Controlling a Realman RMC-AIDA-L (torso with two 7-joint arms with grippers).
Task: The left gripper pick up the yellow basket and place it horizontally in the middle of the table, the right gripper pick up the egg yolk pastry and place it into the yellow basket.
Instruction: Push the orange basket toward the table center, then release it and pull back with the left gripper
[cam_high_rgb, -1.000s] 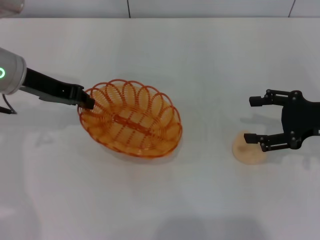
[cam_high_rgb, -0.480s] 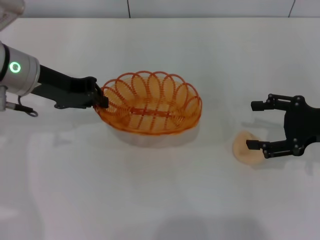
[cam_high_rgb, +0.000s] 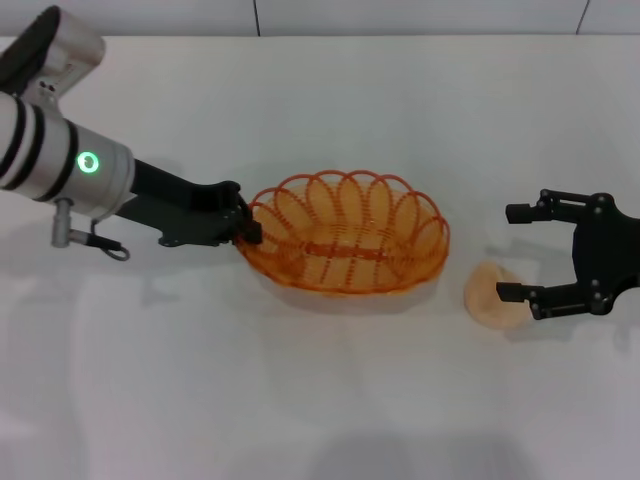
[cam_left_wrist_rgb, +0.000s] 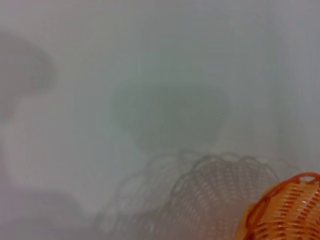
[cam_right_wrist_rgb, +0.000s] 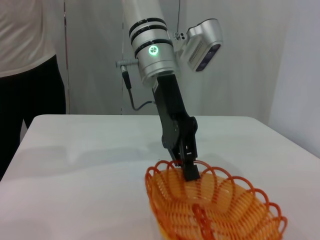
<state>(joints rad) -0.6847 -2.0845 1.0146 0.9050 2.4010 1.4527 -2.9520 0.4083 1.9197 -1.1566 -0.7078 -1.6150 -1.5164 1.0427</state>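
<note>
The yellow basket (cam_high_rgb: 345, 232) hangs lengthwise across the middle of the table (cam_high_rgb: 320, 400), its shadow below it. My left gripper (cam_high_rgb: 247, 226) is shut on the basket's left rim; the right wrist view shows that gripper (cam_right_wrist_rgb: 189, 169) pinching the far rim of the basket (cam_right_wrist_rgb: 215, 207). A corner of the basket (cam_left_wrist_rgb: 287, 210) shows in the left wrist view, above its shadow. The egg yolk pastry (cam_high_rgb: 488, 296) lies on the table just right of the basket. My right gripper (cam_high_rgb: 508, 252) stands open beside the pastry, its near fingertip over the pastry's right edge.
A person in a white shirt and dark trousers (cam_right_wrist_rgb: 30, 60) stands beyond the table's far end in the right wrist view. The white table spreads bare in front of and behind the basket.
My left gripper has carried the basket rightward and toward the table's middle, turning it to lie horizontally. The right gripper has barely moved beside the pastry.
</note>
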